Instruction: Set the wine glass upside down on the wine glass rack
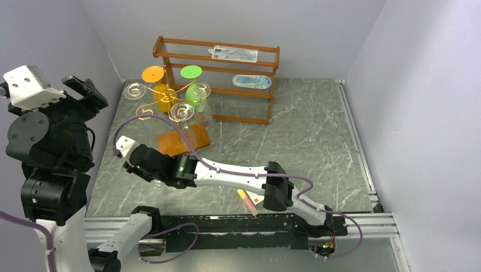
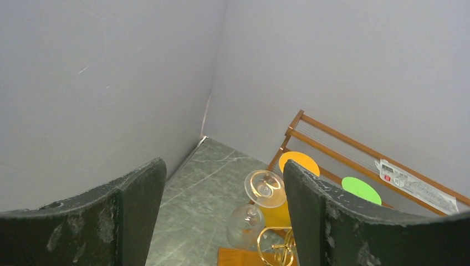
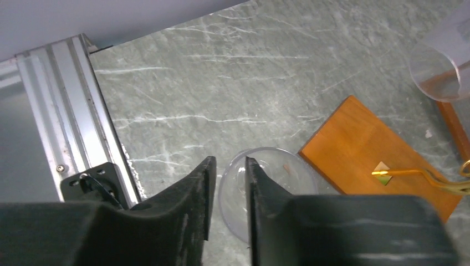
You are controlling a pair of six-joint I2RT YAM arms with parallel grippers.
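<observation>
Wine glass [image 3: 280, 180], clear, on the grey marbled tabletop [image 3: 221, 83] just beside a corner of the rack's wooden base. It is not on the rack. Only its round transparent outline shows, so whether it stands or lies cannot be told.

Right gripper [image 3: 230, 163], lowered over the glass. Its two dark fingers are drawn close together with the near edge of the glass in the narrow gap between them. Whether they already clamp the glass cannot be told.

Wine glass rack [image 1: 172, 144], a gold wire stand with curled arms on a small brown base, at the left rear of the table. An orange glass [image 1: 161, 97], a green glass [image 1: 194, 94] and several clear glasses [image 1: 181, 112] hang upside down from its arms.

Left gripper [image 2: 224, 165], raised high at the left wall with its fingers spread wide and nothing between them.

Two-tier wooden shelf [image 1: 271, 90], behind the rack against the back wall, with a flat packet [image 1: 234, 54] on its upper tier and another [image 1: 252, 81] on its lower tier
</observation>
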